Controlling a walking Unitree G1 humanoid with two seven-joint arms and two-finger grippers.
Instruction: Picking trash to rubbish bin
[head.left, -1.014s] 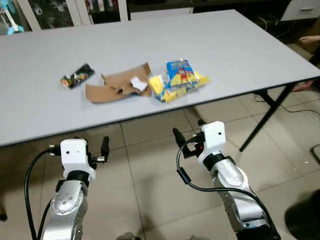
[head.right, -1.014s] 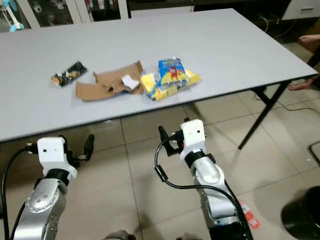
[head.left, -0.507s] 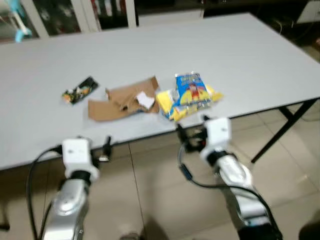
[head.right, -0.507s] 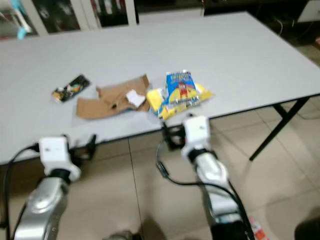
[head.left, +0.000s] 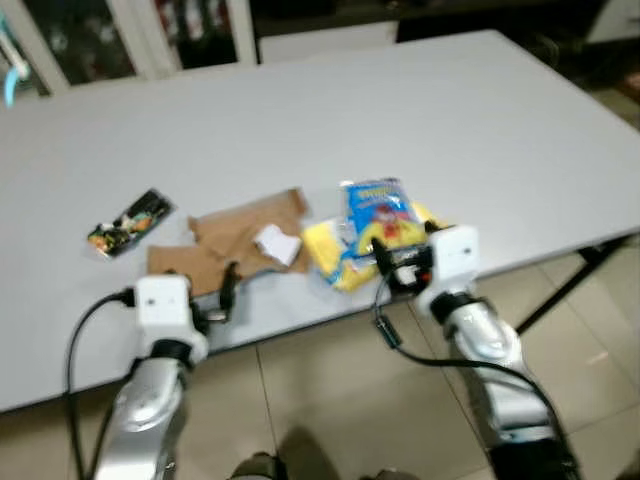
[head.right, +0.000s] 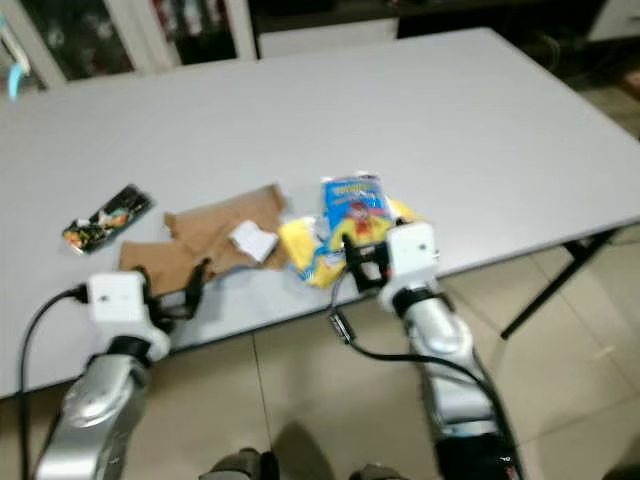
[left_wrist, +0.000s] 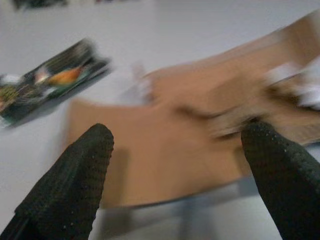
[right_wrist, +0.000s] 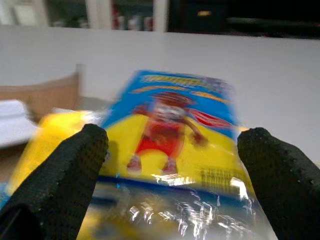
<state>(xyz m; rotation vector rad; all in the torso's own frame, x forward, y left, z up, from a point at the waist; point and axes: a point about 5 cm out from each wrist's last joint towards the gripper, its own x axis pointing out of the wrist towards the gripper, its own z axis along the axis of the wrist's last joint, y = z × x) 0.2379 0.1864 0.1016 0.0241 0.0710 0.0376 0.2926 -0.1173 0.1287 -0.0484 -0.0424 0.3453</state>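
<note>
**Trash on bench: both arms at the near edge**

Since a second ago: both arms moved forward over the bench (head.left: 520, 130) edge.

Head views: right gripper (head.left: 392, 268) at snack bag (head.left: 375, 215); left gripper (head.left: 228, 298) at torn cardboard (head.left: 235, 240); dark wrapper (head.left: 128, 221) apart.

Left wrist view: fingers (left_wrist: 75, 175) spread, empty, cardboard between.

Right wrist view: fingers (right_wrist: 70, 165) spread, astride the bag.

Risk: slick bag may slip from a shallow pinch.

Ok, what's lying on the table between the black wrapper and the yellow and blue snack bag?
Torn brown cardboard with a small white scrap on it lies between the black wrapper and the snack bag, as the left eye view shows.
</note>
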